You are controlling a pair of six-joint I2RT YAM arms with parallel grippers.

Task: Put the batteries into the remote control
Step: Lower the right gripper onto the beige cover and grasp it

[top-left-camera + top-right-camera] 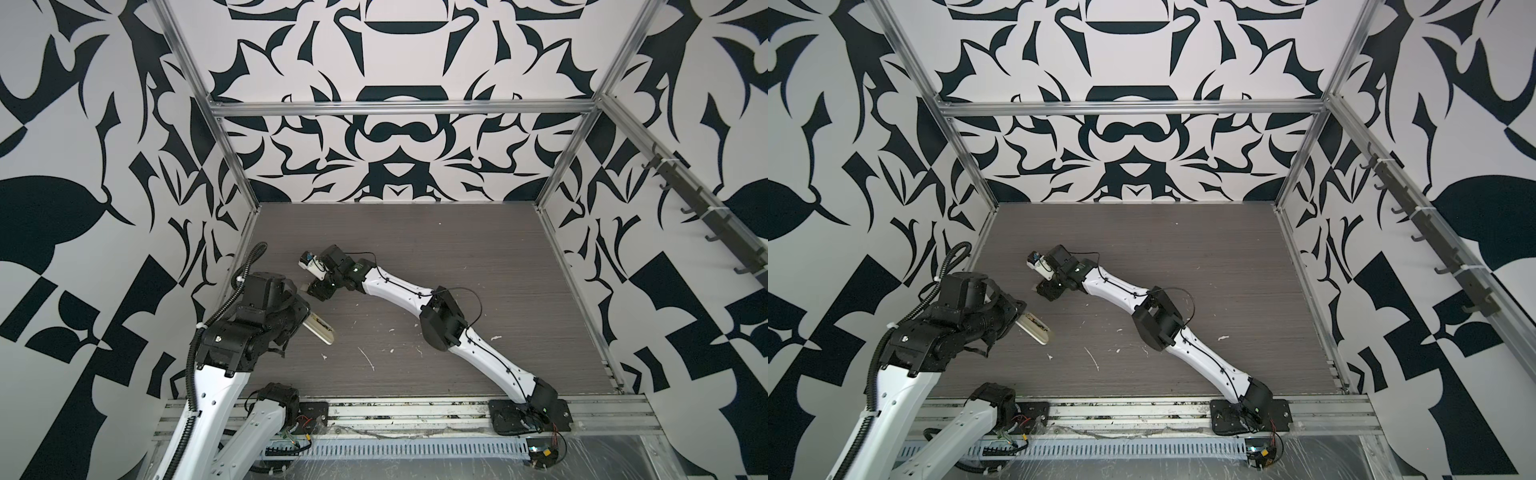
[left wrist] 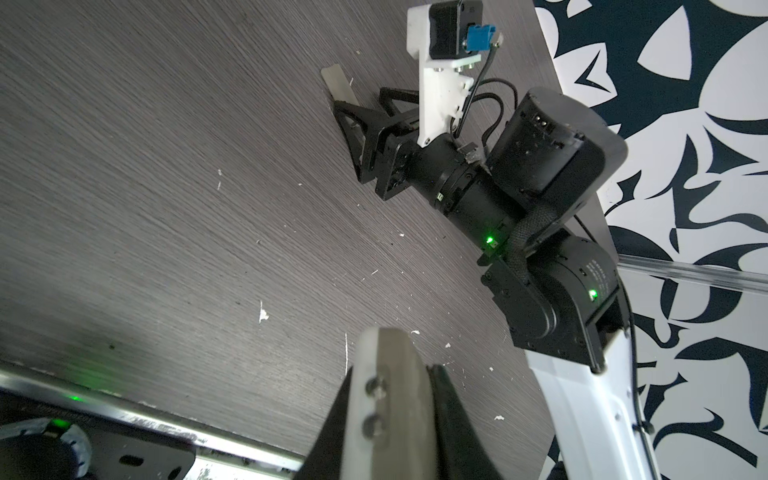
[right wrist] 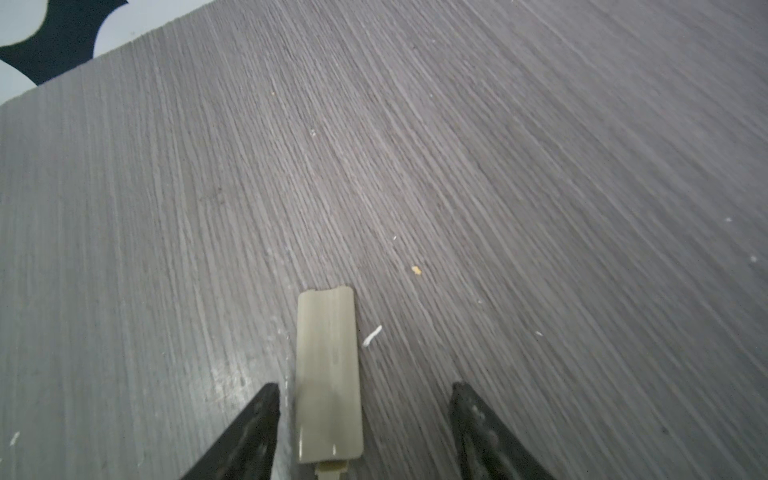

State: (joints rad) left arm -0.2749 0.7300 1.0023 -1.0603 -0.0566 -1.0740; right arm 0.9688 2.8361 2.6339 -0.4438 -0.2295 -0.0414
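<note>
On the left, the left hand [image 2: 392, 386] was clenched on the remote control [image 1: 326, 336], which was held above the table [image 3: 540, 166] with its long axis pointing out toward the middle. Dark shapes in its upturned recess looked like the batteries [image 1: 318, 323], though too small to be sure. To the right, the right hand [image 3: 365, 386] stood released, its fingers either side of the pale battery cover [image 3: 328, 365] lying flat on the table. The cover's long axis ran along this hand's reach and sat closer to one finger, so closing would likely nip its narrow width. The left hand was clearly the nearer one
</note>
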